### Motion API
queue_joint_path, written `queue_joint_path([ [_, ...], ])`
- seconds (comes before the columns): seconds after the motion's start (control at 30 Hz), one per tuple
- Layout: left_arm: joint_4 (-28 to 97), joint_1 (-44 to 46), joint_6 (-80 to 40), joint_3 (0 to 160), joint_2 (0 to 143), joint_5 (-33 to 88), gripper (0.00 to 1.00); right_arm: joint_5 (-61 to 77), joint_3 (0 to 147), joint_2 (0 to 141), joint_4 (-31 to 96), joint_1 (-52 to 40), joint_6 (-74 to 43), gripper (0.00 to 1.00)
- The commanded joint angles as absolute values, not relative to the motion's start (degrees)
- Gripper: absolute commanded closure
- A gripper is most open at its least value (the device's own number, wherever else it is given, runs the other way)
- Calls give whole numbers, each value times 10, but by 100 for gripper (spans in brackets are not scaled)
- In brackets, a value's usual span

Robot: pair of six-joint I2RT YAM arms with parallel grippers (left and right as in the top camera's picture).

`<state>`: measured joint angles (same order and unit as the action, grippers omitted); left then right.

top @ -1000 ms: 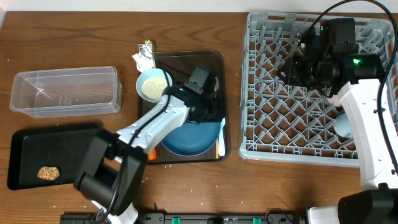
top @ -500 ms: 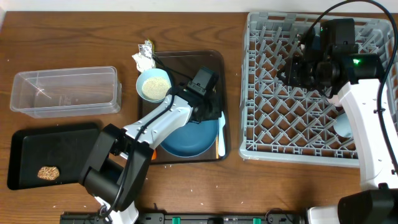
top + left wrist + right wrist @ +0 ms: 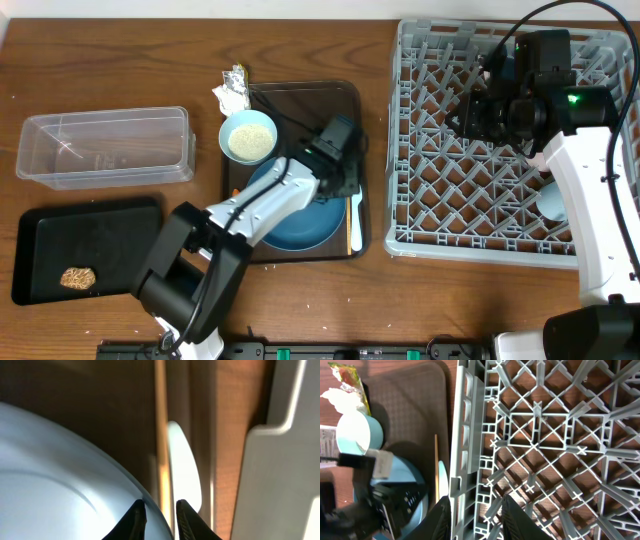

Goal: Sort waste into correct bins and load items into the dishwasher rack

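**Stick's long axis lines up with the left gripper's gap**

The left gripper [image 3: 160,517] hangs low over the dark brown serving tray [image 3: 300,95], at the right rim of the blue plate [image 3: 50,485]. Its jaws stand a narrow gap apart and, as far as the blurred wrist view shows, pinch nothing. The thin wooden stick [image 3: 161,435] lies flat on the tray and runs lengthwise straight ahead from that gap, parallel to the near wall of the dishwasher rack [image 3: 500,160]. The pale spoon [image 3: 184,467] lies just beside the stick on the rack side, and the plate's edge crowds it from the other. A clean pick probably needs the jaws to straddle the stick alone. The right gripper [image 3: 476,520] hovers spread and empty above the rack's lattice, well apart from the stick, so the left arm is the nearer one.
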<state>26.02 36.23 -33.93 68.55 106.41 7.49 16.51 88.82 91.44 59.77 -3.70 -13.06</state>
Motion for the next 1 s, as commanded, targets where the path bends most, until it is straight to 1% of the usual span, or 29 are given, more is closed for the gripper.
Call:
queue_joint_path([
  [0.0, 280, 376, -346, 688, 1072, 45, 78, 169, 898, 904, 598, -34, -130, 73],
  [0.1, 291, 380, -346, 688, 1072, 44, 88, 170, 898, 904, 598, -34, -130, 74],
  [0.17, 291, 380, -346, 689, 1072, 44, 91, 170, 898, 904, 598, -34, -130, 74],
  [0.4, 310, 380, -346, 699, 1072, 19, 91, 169, 898, 904, 598, -34, -130, 73],
  [0.43, 310, 380, -346, 700, 1072, 19, 94, 169, 898, 904, 598, -34, -130, 73],
  [0.47, 310, 380, -346, 700, 1072, 19, 94, 169, 898, 904, 598, -34, -130, 73],
  [0.8, 339, 402, -346, 721, 1053, 22, 94, 169, 898, 904, 594, -34, -130, 72],
  [0.97, 375, 413, -346, 742, 1040, 21, 94, 169, 898, 904, 594, -34, -130, 71],
])
